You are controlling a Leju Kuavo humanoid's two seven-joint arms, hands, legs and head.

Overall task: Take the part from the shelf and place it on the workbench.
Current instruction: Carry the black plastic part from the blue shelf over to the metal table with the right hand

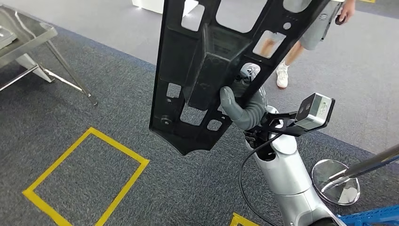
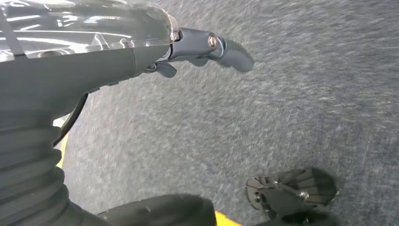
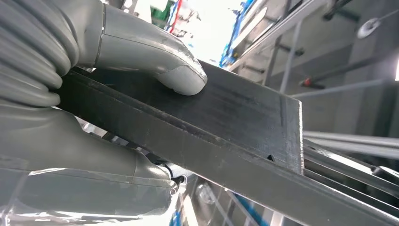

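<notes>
A large black plastic part (image 1: 207, 61) with several cut-outs stands upright in front of me, held above the grey carpet. My right hand (image 1: 244, 110) grips its right edge about halfway up, thumb on the near face. In the right wrist view the thumb (image 3: 155, 52) presses on a flat black rib of the part (image 3: 235, 113), with the other fingers wrapped underneath. My left hand (image 2: 141, 52) hangs over the carpet, fingers stretched out and holding nothing. A metal table (image 1: 23, 33) stands at the far left.
A yellow tape rectangle (image 1: 89, 174) marks the carpet at lower left. A person (image 1: 301, 42) in shorts and white shoes stands beyond the part. A round metal stand base (image 1: 336, 181) and a blue frame (image 1: 371, 216) are at lower right.
</notes>
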